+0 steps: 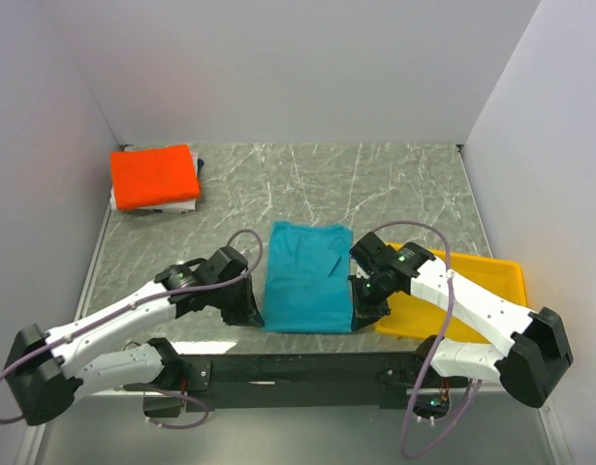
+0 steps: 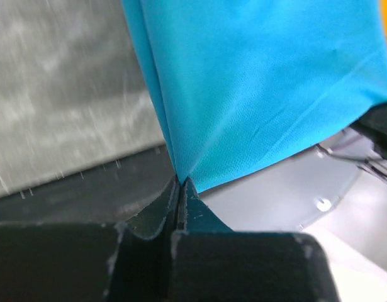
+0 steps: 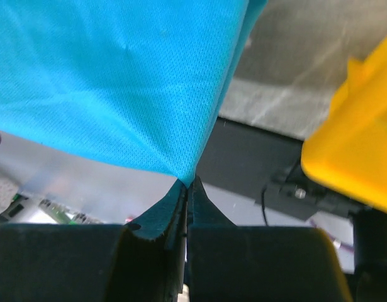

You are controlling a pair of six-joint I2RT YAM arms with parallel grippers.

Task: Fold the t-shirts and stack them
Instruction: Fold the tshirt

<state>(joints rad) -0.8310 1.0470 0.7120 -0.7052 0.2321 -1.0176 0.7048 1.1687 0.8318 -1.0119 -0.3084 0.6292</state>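
Grey veined stone forms the table (image 1: 394, 184), closed in by white walls on three sides. The top camera alone gives the whole layout. A teal t-shirt (image 1: 307, 276) lies lengthwise at the centre, its near hem at the table's front edge. A folded orange t-shirt (image 1: 154, 175) tops a small pile (image 1: 162, 205) in the far left corner, and a yellow tray (image 1: 491, 276) sits at the near right. From above, the left gripper (image 1: 249, 312) and right gripper (image 1: 365, 308) flank that near hem, and their fingertips show at its two corners.

The wrist cameras show them up close. In the left wrist view the jaws are pressed fully together on the near left corner of the teal t-shirt (image 2: 262, 82), and the fabric fans out taut from the pinch. In the right wrist view the jaws are likewise clamped tight on the near right corner (image 3: 117, 75). Only that view shows a corner of the yellow tray (image 3: 357, 145) close beside the fingers.
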